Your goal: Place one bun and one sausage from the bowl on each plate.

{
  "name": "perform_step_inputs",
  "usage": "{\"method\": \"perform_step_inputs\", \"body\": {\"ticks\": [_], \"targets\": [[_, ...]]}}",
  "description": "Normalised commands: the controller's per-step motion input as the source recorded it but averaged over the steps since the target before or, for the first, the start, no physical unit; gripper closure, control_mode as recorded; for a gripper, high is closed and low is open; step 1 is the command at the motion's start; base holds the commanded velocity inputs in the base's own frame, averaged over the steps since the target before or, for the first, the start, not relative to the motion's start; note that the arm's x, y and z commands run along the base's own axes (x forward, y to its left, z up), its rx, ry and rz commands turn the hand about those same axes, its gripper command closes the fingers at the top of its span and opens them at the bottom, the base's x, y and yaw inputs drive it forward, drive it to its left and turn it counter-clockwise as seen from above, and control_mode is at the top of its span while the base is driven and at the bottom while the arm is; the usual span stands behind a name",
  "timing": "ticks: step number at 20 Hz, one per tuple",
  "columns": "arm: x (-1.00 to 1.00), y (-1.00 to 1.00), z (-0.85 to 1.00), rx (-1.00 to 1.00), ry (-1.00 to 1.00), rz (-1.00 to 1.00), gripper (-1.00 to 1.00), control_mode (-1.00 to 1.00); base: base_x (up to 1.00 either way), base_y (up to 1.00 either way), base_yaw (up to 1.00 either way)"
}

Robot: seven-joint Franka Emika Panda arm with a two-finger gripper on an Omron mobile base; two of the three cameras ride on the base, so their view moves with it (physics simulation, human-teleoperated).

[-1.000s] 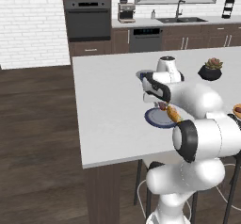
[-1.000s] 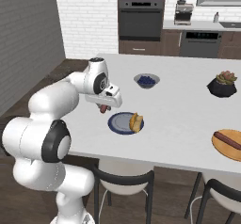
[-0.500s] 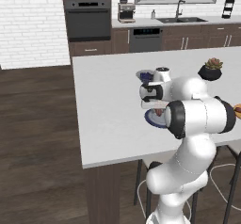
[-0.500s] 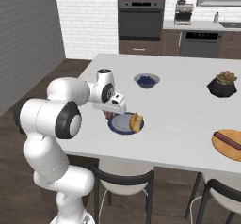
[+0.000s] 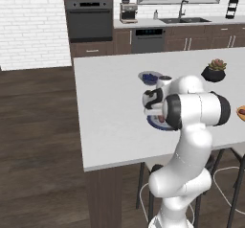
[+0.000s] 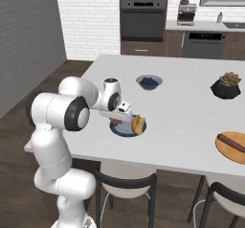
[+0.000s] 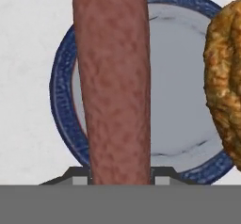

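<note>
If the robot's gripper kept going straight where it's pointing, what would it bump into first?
Probably the blue plate. The gripper, shut on the sausage, points down at it, so the sausage would likely touch the plate's pale centre first, beside the bun. The gap above it is unclear.

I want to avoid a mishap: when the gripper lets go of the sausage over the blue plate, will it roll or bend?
The sausage looks round and smooth, so it may roll on the flat blue plate. It hangs straight from the gripper, so probably stiff. The bun might stop it.

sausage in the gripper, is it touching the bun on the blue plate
Apart. The hand view shows a strip of the blue plate between the sausage and the bun.
</note>
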Motion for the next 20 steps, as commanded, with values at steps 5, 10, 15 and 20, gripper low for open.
{"method": "perform_step_inputs", "body": {"ticks": [5,10,15,20], "targets": [[0.42,-0.02,-0.27,0.0,0.0,0.0,1.0,-1.0,0.0,0.0,0.0],[0.03,-0.16,-0.25,0.0,0.0,0.0,1.0,-1.0,0.0,0.0,0.0],[0.03,-0.05,-0.03,0.0,0.0,0.0,-1.0,-1.0,0.0,0.0,0.0],[-0.07,0.0,0.04,0.0,-0.05,0.0,-1.0,-1.0,0.0,0.0,0.0]]}}
